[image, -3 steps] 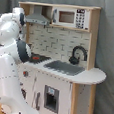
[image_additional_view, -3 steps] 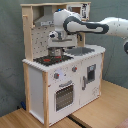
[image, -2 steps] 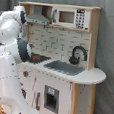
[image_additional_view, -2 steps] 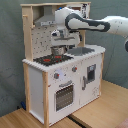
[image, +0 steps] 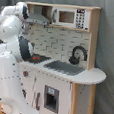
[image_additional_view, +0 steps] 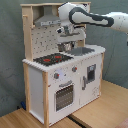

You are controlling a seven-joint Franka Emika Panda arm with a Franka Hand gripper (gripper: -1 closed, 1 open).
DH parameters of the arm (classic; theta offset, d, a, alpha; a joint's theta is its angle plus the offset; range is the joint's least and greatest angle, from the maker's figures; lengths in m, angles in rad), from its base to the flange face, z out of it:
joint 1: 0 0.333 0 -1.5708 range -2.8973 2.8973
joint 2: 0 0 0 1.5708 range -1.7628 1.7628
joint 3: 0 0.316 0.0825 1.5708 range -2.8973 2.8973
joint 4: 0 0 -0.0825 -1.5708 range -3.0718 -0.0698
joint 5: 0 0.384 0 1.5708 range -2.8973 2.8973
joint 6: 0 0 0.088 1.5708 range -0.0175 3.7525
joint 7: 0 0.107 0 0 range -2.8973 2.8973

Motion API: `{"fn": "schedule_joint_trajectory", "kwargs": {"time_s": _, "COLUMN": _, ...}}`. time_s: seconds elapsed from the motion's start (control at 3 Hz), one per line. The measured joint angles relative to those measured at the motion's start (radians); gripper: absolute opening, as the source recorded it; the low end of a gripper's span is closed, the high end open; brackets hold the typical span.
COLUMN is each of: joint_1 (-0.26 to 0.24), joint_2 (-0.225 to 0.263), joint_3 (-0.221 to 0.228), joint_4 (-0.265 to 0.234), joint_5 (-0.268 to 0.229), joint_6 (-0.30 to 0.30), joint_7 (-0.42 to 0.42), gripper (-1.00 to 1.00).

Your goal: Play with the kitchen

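Observation:
The kitchen (image_additional_view: 60, 85) is a white and light-wood toy unit seen in both exterior views. It has a red-ringed hob (image_additional_view: 52, 59), an oven door (image_additional_view: 64, 96), knobs (image_additional_view: 56, 76), a grey sink (image: 64, 68), a black faucet (image: 78, 54), a hood (image_additional_view: 50, 21) and a microwave (image: 72, 17). In the second exterior view my gripper (image_additional_view: 65, 46) hangs from the white arm (image_additional_view: 92, 17), pointing down just above the counter between hob and sink. It holds a small metal pot. In the first exterior view the arm's body (image: 14, 43) hides the gripper.
The kitchen stands on a wooden floor (image_additional_view: 100, 112) before a grey curtain (image: 112, 43). The backsplash (image: 54, 40) and hood close in the space above the counter. The arm's base fills the first exterior view's left.
In the second exterior view the gripper has drifted a little right and up, from over the hob's back edge toward the sink side.

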State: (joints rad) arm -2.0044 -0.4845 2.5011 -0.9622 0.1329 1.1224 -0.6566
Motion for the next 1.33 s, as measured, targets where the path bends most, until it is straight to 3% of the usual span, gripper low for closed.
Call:
{"fn": "schedule_joint_trajectory", "kwargs": {"time_s": 0.33, "joint_1": 0.001, "joint_2": 0.014, "joint_3": 0.000, "joint_4": -0.003, "joint_5": -0.002, "joint_6": -0.062, "joint_7": 0.081, "gripper": -1.00}}
{"fn": "schedule_joint_trajectory", "kwargs": {"time_s": 1.0, "joint_1": 0.101, "joint_2": 0.029, "joint_3": 0.006, "joint_4": -0.001, "joint_5": -0.017, "joint_6": 0.061, "joint_7": 0.208, "gripper": -1.00}}
{"fn": "schedule_joint_trajectory", "kwargs": {"time_s": 1.33, "joint_1": 0.128, "joint_2": 0.081, "joint_3": 0.006, "joint_4": -0.014, "joint_5": -0.089, "joint_6": 0.032, "joint_7": 0.249, "gripper": -1.00}}
